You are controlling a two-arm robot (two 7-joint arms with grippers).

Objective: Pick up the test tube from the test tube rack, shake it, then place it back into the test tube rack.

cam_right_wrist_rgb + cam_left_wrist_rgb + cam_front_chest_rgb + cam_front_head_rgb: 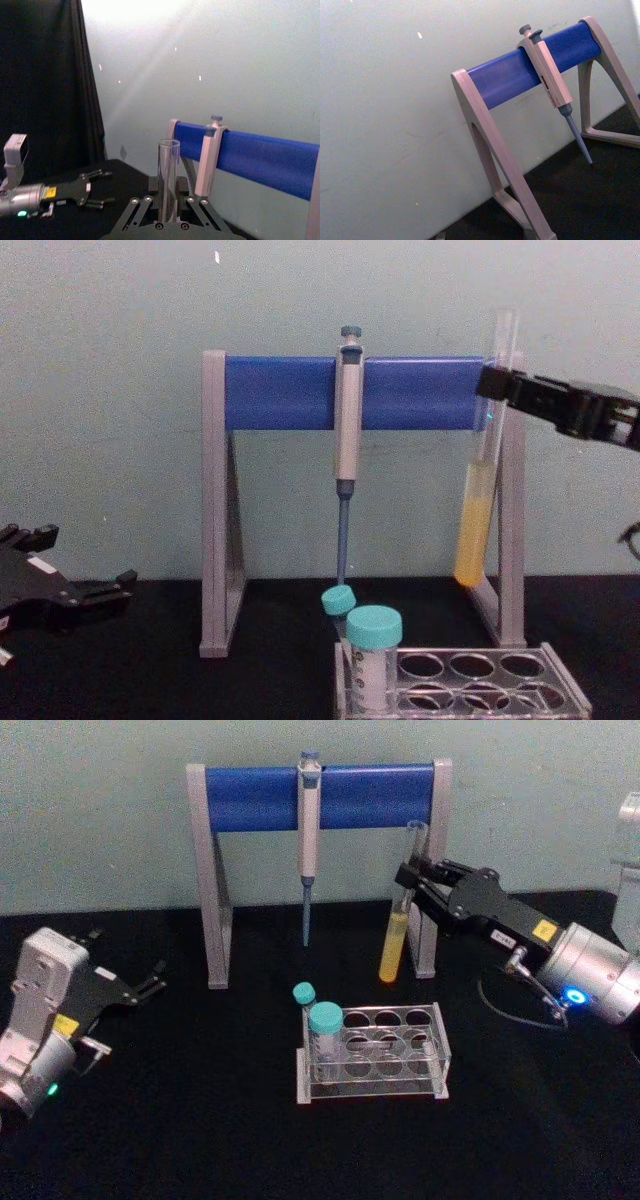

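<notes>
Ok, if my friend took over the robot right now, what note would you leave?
Right gripper: shut on the tube, held up, near upright, behind the rack.
Left gripper: open, idle on the robot's left.
Done: tube is out of the rack.
Left to do: shake it, if not yet shaken, then set it in a free hole.

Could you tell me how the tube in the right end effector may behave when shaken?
The tube is capless, so its yellow liquid could splash out if shaken hard. It looks like thin glass, probably fragile under a tight squeeze. The right end effector holds it near the top, so the long lower part may swing.
</notes>
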